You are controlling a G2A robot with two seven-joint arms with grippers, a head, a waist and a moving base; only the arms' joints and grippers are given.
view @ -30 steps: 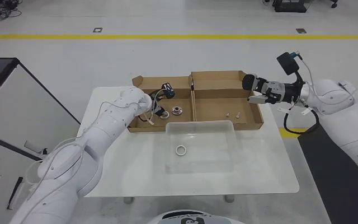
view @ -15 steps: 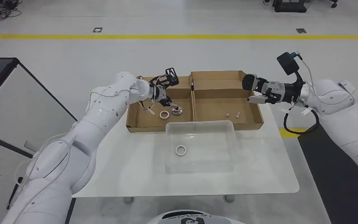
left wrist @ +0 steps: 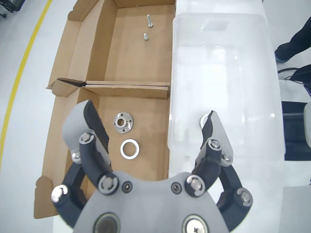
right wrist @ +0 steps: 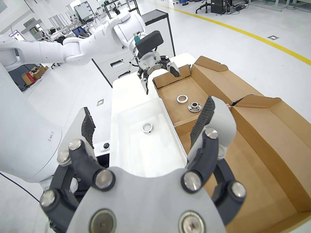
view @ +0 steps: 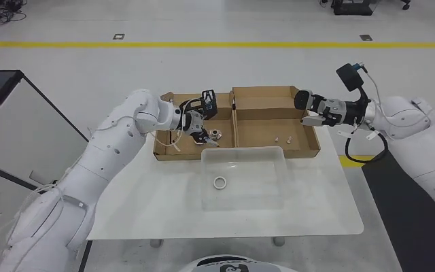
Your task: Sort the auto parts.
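L gripper (left wrist: 150,113) is hovering above the left compartment of the brown two-compartment cardboard tray (view: 160,151). Jaws are standing wide open and gripping nothing. One fingertip is hanging over the tray floor, the other over the clear plastic bin (left wrist: 267,73) beside it.

Flat silver metal ring (left wrist: 130,148) is lying on that compartment's floor betw. the open fingers. Silver flanged metal hub (left wrist: 124,122) is sitting just beside it, not touching.

Two short silver bolts (left wrist: 150,21) are lying near each other in the right compartment, close to the bin-side wall.

Silver collar ring (right wrist: 147,128) is resting in the bin, apart from its walls. Bin is sitting against the tray's near side on the white table (view: 326,204).

R gripper (view: 306,110) is hanging at the right compartment's outer end. Jaws are spread open too, w/ nothing betw. them.
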